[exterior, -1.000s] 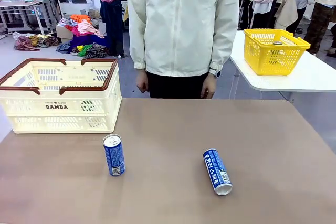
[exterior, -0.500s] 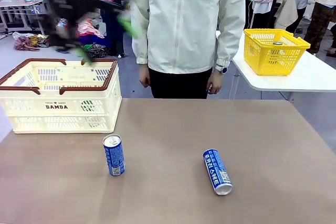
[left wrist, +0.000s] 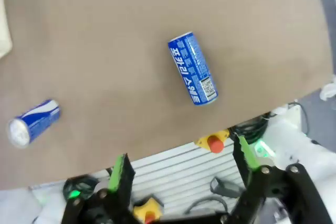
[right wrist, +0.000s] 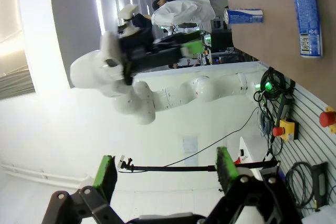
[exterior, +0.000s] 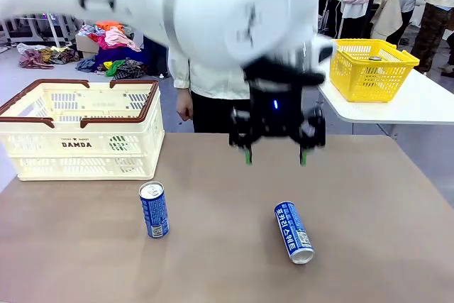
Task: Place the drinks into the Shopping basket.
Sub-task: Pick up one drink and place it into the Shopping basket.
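The left tool [exterior: 275, 155] hangs over the middle of the smooth, matte brown tabletop [exterior: 213, 267], its black fingers with green pads spread wide and gripping nothing; the glossy white arm behind it is motion-blurred. Just nearer than the tool, the lying blue can [exterior: 294, 232] rests on its side, a slim aluminium cylinder with white lettering along its barrel and its silver end toward the robot. Well to its left, the upright blue can [exterior: 154, 209] stands on its base, its silver top and pull tab facing up. Beyond that can, apart from it, the Shopping basket [exterior: 78, 145] sits at the far left of the tabletop: cream plastic, boxy, with lattice-slotted walls, a brown rim, brown handles folded flat and "DAMDA" printed on its front. In its wrist view, the right tool [right wrist: 165, 169] also stands wide, its green pads well apart around empty air. A bright yellow basket [exterior: 371, 70] of open plastic mesh sits on a white side table.
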`<action>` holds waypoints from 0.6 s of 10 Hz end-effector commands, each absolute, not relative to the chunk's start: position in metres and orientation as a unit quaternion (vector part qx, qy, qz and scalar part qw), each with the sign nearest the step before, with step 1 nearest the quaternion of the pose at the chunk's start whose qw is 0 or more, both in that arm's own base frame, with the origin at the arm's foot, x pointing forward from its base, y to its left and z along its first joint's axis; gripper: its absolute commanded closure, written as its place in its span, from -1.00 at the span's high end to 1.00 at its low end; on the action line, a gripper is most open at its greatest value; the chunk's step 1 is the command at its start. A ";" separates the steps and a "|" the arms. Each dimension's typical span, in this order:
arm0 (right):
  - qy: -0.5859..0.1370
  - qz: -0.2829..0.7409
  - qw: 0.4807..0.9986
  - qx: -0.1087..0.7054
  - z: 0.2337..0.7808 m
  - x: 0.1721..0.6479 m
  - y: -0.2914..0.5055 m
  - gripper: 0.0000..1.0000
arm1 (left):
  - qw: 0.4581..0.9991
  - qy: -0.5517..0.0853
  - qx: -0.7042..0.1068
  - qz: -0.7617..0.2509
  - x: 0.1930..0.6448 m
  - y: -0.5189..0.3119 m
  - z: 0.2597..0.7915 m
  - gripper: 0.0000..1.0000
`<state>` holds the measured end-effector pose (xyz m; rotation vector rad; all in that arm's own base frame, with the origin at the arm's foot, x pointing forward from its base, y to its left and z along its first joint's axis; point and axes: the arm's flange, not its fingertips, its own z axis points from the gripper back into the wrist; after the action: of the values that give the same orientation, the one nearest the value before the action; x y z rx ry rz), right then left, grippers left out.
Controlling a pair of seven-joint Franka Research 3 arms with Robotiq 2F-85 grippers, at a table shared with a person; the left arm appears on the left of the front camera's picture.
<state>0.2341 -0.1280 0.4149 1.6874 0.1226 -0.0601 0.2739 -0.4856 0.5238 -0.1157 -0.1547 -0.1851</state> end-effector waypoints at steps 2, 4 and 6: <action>0.060 -0.035 0.658 0.750 0.421 0.236 -0.127 1.00 | 0.992 -0.049 -0.082 -0.076 0.319 -0.526 0.432 1.00; 0.060 -0.035 0.658 0.750 0.421 0.236 -0.127 1.00 | 0.994 -0.022 -0.069 -0.081 0.324 -0.545 0.391 1.00; 0.060 -0.035 0.658 0.750 0.421 0.236 -0.127 1.00 | 0.994 -0.011 -0.076 -0.078 0.326 -0.564 0.365 1.00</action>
<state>0.2342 -0.1281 0.4149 1.6875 0.1227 -0.0606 0.3088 -0.5188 0.3669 -0.1409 -0.0067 -0.1875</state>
